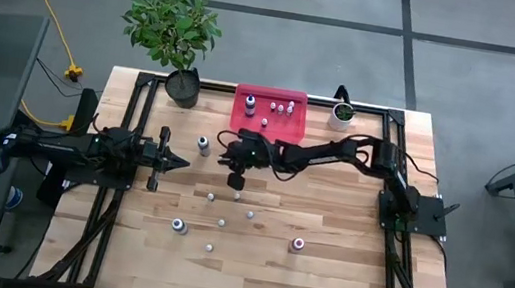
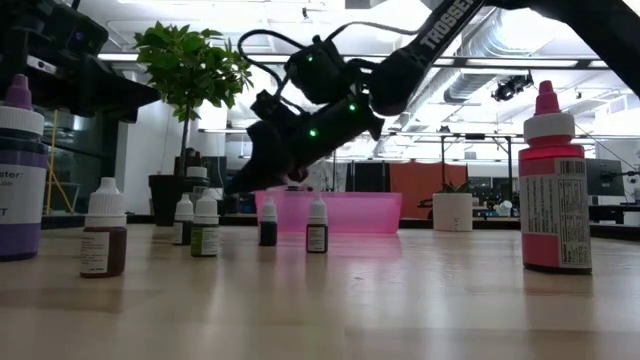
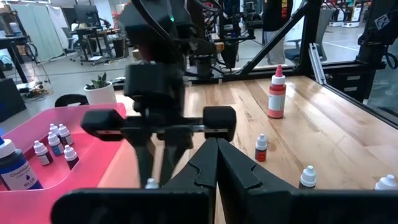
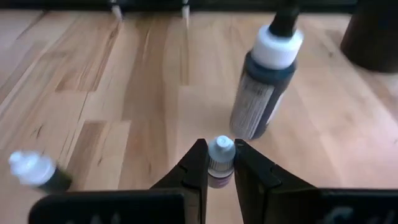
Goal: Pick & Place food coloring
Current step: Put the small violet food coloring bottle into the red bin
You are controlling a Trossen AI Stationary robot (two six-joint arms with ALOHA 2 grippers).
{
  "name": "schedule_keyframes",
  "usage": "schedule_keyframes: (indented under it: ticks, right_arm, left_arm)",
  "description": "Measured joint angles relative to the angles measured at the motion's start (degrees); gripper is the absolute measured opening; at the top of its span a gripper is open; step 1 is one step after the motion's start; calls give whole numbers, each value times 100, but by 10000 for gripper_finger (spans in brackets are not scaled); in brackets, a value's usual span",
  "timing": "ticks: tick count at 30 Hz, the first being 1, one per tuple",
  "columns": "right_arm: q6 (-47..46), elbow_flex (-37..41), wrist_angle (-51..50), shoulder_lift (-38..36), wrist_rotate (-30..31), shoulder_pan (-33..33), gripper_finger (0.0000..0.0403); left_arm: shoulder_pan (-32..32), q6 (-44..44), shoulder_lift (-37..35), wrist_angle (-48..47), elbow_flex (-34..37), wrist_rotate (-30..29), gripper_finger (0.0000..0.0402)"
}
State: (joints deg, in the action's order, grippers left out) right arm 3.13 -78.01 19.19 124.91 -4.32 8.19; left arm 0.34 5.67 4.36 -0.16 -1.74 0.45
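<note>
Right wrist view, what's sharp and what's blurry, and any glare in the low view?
Right wrist view: the tiny bottle between the right gripper fingers is fairly sharp; the dark bottle behind and the one at the edge are blurred. Low view: bright backlight, glossy sheen on the table.

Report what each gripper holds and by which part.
The right gripper is shut on a tiny food coloring bottle, pinched at its neck just under the white cap. The left gripper is shut and holds nothing.
</note>
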Motion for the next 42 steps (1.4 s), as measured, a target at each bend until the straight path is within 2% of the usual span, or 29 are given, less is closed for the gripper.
schedule_keyframes:
  ticks: [10,19,24,38,42]
  right_arm:
    - [27,-429,-319,-87,91,86,45]
    - [-91,-569,-1277,-662,399,224,45]
    - [-616,-560,-1823,-964,576,411,45]
    - [-2218,-549,-3178,-1476,1911,916,45]
    - [-2389,-549,-3704,-1503,2301,1040,45]
  left_arm:
    - [2,2,0,0,0,0,0]
    - [0,0,0,0,0,2,0]
    - [0,2,1,2,-1,18,0]
    - [0,2,2,0,0,9,0]
    - [0,0,2,0,0,5,0]
